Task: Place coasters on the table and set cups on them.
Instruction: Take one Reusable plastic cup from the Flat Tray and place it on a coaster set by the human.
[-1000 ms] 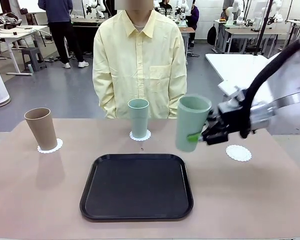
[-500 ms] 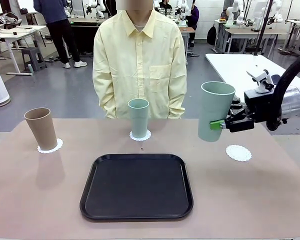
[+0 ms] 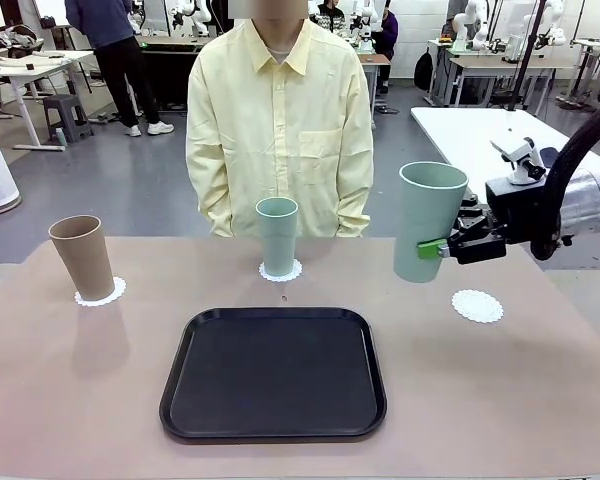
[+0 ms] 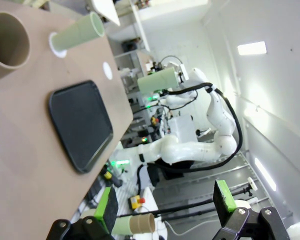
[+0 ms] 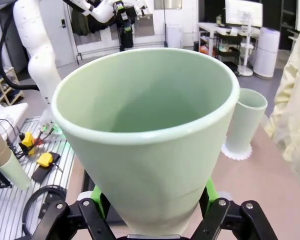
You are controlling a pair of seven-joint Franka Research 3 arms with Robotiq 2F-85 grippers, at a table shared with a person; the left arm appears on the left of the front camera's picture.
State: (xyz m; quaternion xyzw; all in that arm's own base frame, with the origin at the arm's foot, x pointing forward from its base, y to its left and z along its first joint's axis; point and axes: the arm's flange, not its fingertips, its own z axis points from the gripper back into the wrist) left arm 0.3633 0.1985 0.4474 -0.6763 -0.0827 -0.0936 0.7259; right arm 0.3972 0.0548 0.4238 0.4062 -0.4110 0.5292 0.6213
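Our right gripper (image 3: 442, 248), clamped on the pale green cup (image 3: 429, 222), has carried it toward the empty coaster (image 3: 477, 305); our left gripper (image 4: 165, 210) gapes empty.

Your bench (image 3: 60, 400) is carrying a black tray (image 3: 273, 373) and three coasters (image 3: 477, 306), two bearing cups (image 3: 277, 236).

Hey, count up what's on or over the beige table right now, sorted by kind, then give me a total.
Pale green cups: 2
Brown cup: 1
White lacy coasters: 3
Black tray: 1
Total: 7
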